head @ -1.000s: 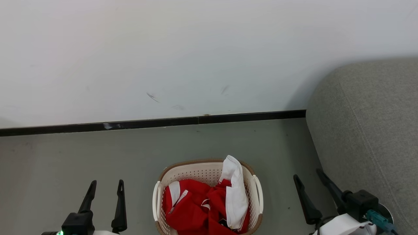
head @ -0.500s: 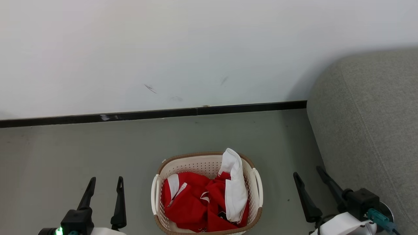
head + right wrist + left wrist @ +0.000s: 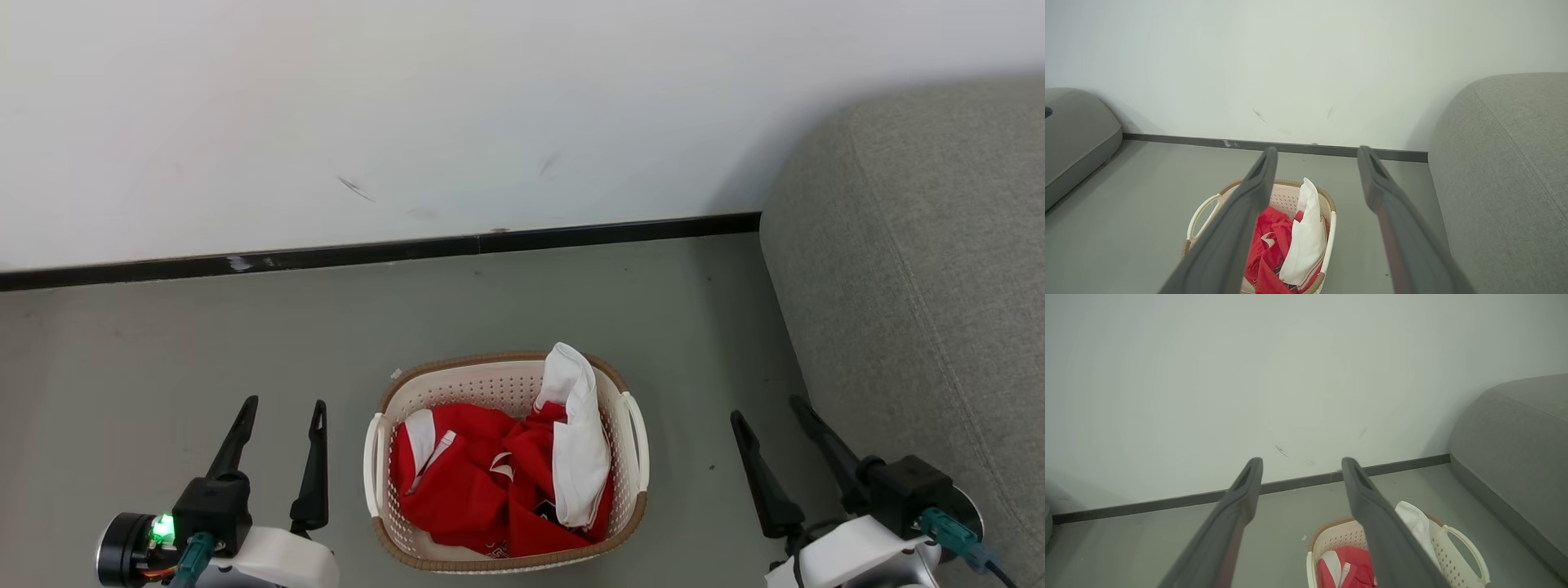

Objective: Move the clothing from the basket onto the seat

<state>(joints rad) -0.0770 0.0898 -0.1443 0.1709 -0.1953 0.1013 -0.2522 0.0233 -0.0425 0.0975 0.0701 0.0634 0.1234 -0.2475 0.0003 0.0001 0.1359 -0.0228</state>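
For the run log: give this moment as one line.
clothing: in basket | left pincer: open, empty | right pincer: open, empty | seat: right of basket

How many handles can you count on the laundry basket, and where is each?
2. One handle is on the basket's side nearest the left gripper; the other handle is on the side nearest the right gripper and the seat. Clothing hides neither.
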